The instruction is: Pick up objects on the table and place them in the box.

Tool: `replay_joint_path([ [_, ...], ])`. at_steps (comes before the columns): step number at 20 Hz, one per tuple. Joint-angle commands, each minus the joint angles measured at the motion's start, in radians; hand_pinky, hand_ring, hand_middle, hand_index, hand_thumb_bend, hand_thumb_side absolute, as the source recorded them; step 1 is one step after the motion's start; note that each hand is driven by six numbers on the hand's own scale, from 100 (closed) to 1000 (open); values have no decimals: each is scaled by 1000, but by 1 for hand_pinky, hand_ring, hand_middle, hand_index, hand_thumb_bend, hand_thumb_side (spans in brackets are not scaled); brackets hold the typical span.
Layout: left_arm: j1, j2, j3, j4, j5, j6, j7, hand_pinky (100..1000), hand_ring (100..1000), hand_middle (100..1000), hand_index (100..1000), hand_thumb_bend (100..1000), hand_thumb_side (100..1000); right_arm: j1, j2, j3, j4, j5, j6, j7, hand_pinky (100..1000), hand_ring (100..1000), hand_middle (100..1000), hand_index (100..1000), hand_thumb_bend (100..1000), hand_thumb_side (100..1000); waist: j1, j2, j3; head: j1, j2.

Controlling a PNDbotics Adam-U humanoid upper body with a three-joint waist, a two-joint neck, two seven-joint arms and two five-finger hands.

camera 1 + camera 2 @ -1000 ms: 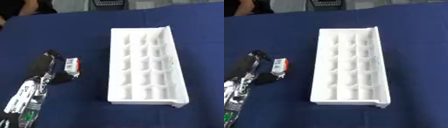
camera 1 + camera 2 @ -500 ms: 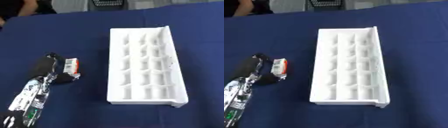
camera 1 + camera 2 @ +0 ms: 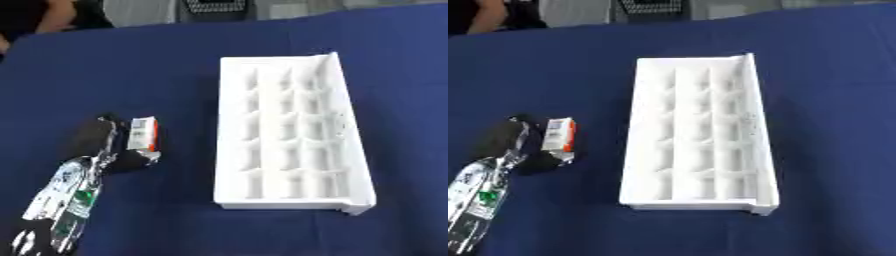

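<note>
Small white-and-orange packet [image 3: 142,134] lies on the counter [image 3: 175,60], to the left of the box and well apart from it, with blue cloth showing between the two. It stands roughly on its long axis, running away from the camera, with an orange strip along its right edge and printed marks on its white face.

Left hand [image 3: 96,142] enters from the lower left corner; its black-and-silver arm [image 3: 61,200] runs diagonally up toward the packet. The black fingers [image 3: 131,161] sit against the packet: dark parts show on its left side and below its lower end, so the hand appears curled about it. Contact on the far side of the packet cannot be confirmed.

White box [image 3: 697,135] is a long shallow tray divided into three columns of small compartments, set lengthwise on the counter right of centre. A raised wall [image 3: 752,115] runs along its right side. All visible compartments appear white, and no contents can be made out in them.

Counter is covered in dark blue cloth. At its far edge, a dark chair-like frame [image 3: 651,7] shows, and a person's arm [image 3: 487,14] shows at the upper left corner, touching none of the items. Right hand shows in neither view.
</note>
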Motion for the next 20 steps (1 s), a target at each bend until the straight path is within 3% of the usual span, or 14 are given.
replay_joint_path([
  [1,-15,6,2,-9,-4,-1,2,838,806,827,681,942,644,-4,-9,-1,-21,-1,-2,6,608,666,706,810,100,971,-1,-19,-1,12,-13],
  [6,-16,5,3,-10,-10,1,7,836,804,823,663,889,642,-4,-9,-1,-21,-1,-1,7,608,666,706,810,100,971,-2,-19,-1,13,-14],
  [9,-18,3,5,-11,-12,4,16,834,801,819,639,812,635,-4,-9,-1,-21,-1,-1,7,608,666,706,810,100,971,-2,-20,-2,13,-14],
  [11,-19,2,6,-12,-14,8,25,832,799,816,603,644,640,-4,-8,-1,-21,-2,0,7,608,666,706,810,100,971,-2,-20,-2,13,-15],
  [13,-19,1,7,-11,-14,13,37,831,798,814,587,541,638,-4,-8,-1,-21,-2,0,8,608,666,706,810,100,971,-1,-19,-2,14,-15],
  [14,-19,1,8,-12,-14,16,44,830,796,812,562,376,639,-4,-8,-1,-21,-2,0,8,608,666,706,810,100,971,-1,-19,-3,14,-15],
  [15,-19,1,8,-12,-14,19,50,831,798,813,575,465,641,-4,-8,-1,-21,-2,0,8,608,666,706,810,100,971,-1,-19,-3,14,-15],
  [16,-19,1,8,-11,-13,22,56,830,796,811,546,260,638,-4,-8,-1,-21,-2,0,7,608,666,706,810,100,971,-1,-19,-3,14,-15],
  [18,-19,1,9,-10,-10,30,69,830,795,809,528,116,635,-4,-7,-1,-21,-1,0,7,608,666,706,810,100,971,-1,-19,-4,14,-15],
  [20,-19,1,9,-10,-8,37,81,829,793,806,502,100,638,-4,-7,-2,-21,-1,0,7,608,666,706,810,100,971,-1,-19,-4,14,-15],
])
